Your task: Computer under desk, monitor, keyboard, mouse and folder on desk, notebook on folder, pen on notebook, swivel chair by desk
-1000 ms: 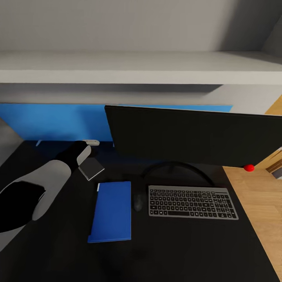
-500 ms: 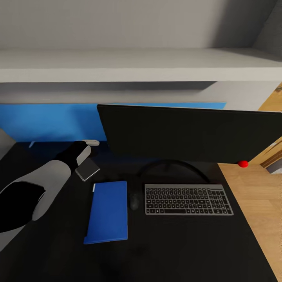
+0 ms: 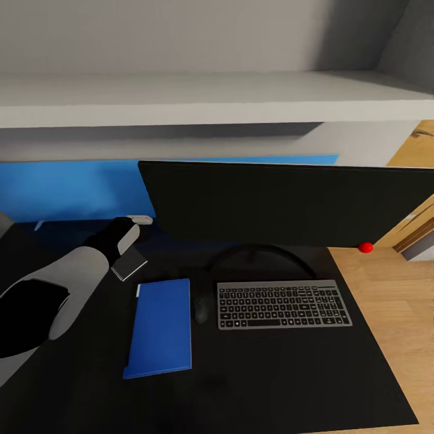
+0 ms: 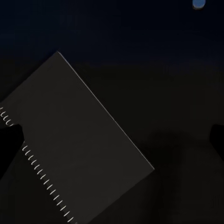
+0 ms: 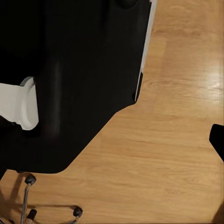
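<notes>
Notebook lies ungripped below the open left end effector, on the worktop. Folder, its target, lies just beyond and below toward the mouse, long axis running front to back. Right end effector's state I cannot tell.

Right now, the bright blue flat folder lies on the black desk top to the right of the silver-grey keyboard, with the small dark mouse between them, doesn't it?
Not quite. The head view shows the bright blue flat folder lying to the left of the silver-grey keyboard, not the right. The rest holds: both lie on the black desk top, with the small dark mouse between them.
</notes>
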{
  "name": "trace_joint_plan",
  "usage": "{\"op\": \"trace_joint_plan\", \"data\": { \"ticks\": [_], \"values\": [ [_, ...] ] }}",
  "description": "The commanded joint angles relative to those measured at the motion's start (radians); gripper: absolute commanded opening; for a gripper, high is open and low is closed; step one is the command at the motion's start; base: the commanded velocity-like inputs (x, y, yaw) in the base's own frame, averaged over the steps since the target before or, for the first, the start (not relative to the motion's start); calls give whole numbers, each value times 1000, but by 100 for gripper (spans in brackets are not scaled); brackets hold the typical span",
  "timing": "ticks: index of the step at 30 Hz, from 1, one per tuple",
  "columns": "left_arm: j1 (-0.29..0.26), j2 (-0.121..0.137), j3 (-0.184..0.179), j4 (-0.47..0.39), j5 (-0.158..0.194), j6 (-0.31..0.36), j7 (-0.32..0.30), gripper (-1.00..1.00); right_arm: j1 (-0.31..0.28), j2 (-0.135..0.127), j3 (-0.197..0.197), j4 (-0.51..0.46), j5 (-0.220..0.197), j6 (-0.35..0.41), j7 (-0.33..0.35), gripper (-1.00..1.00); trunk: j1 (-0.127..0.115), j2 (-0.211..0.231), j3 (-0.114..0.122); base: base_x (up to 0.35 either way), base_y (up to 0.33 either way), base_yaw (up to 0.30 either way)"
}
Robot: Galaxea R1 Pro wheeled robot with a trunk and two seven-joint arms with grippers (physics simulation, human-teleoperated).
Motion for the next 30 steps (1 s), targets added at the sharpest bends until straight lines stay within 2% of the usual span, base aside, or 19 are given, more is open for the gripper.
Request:
{"op": "trace_joint_plan", "data": {
  "ticks": [1, 16, 30],
  "values": [
    [0, 1, -7, -2, 11, 5, 7, 100, 0, -1, 4, -2, -11, 2, -1, 100, 1, -2, -1, 0, 0, -7],
    [31, 42, -7, -2, 9, -36, 8, 100, 2, -4, 5, -6, -9, 13, -6, 100, 1, -2, -15, 0, 0, -1],
    [34, 48, -7, -2, 9, -39, 9, 100, 1, -4, 4, 4, -6, -4, -3, 100, 1, -2, -19, 0, 0, 0]
  ]
}}
